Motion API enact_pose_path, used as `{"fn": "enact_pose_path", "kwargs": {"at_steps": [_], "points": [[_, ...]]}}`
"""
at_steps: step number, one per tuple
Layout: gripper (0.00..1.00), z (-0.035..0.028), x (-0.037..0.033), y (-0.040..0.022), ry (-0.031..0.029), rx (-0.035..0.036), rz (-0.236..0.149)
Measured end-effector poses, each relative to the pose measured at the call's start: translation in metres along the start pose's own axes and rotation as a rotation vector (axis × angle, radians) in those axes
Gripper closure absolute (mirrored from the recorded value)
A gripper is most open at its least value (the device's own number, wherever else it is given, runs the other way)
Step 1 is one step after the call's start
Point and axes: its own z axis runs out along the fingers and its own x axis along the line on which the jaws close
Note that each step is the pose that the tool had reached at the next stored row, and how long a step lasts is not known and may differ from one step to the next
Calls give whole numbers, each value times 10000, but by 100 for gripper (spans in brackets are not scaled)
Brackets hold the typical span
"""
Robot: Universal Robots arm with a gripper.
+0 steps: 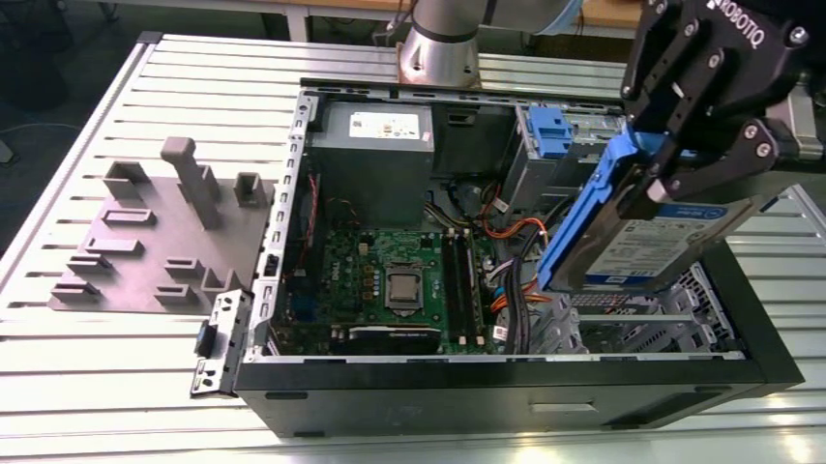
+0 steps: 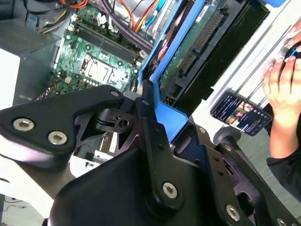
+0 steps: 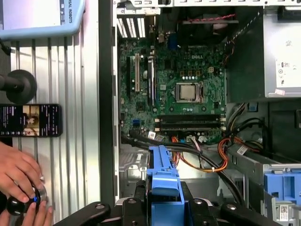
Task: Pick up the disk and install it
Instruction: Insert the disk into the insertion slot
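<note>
Holding the disk (image 1: 645,246) by its blue carrier frame (image 1: 587,208), the gripper (image 1: 664,179) hangs over the open computer case (image 1: 516,387), at about 3 o'clock of the motherboard (image 1: 400,280) in the exterior view. The fingers (image 1: 742,155) are closed on the handle end of the frame, and the disk hangs tilted, its lower corner just above the grey drive cage (image 1: 633,324).

I judge the main risk to be the tilt: a slanted disk can catch on the cage edge and jam, or twist in the grip because the plastic frame is smooth. The orange and black cables (image 1: 516,280) lie close beside the bay and can be pinched or pulled. A second blue-tabbed drive (image 1: 548,130) sits at about 10 to 11 o'clock of the held one, so it is easy to bump.

The disk is flat, rectangular, silver metal with a white-and-blue label; its underside shows green board in the second wrist view (image 2: 197,42). The table (image 1: 116,68) is ribbed aluminium. A person's hand (image 3: 19,172) rests on a knob beside a phone (image 3: 30,120).
</note>
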Motion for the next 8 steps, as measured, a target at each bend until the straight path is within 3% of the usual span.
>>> {"fn": "enact_pose_path", "kwargs": {"at_steps": [5,8], "points": [[64,41,-4,-123,-1,0,-9],[64,64,-6,-163,3,0,-123]]}}
